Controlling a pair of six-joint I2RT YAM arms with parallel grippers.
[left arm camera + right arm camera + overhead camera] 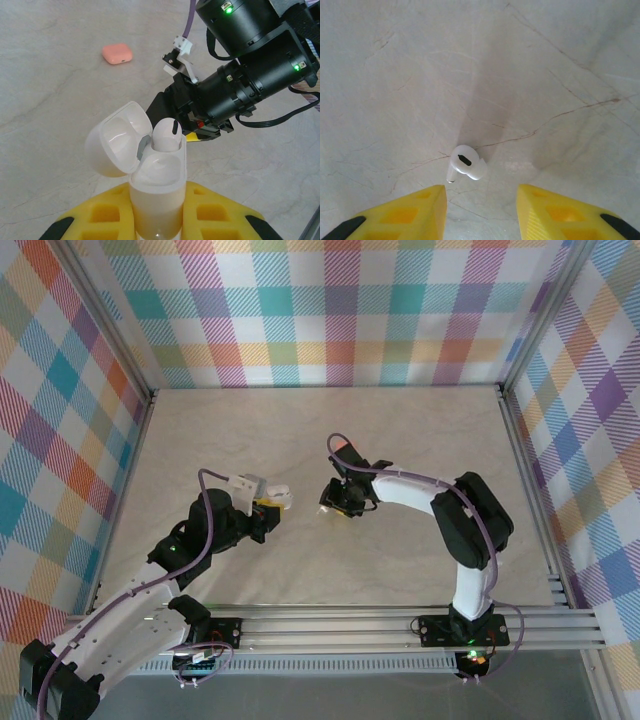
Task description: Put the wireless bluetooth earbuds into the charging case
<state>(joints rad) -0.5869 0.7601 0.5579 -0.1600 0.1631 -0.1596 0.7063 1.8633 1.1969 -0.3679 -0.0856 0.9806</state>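
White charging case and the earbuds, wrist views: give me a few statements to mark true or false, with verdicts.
1. The left gripper clamps the white case, lid open. True.
2. Both slots of that case are filled. False: one seated earbud is in it, and the slot beside it is empty.
3. The right gripper holds an earbud. False: its jaws are open, and the loose earbud lies on the table ahead of them.
4. The pink case lies closed on the table. True.

Bright, even, diffuse light from overhead leaves only soft shadows on the marble table (330, 560). In the left wrist view the white charging case (157, 185) glares mildly, and the yellow fingers (235, 220) at 6 o'clock blur out of focus.
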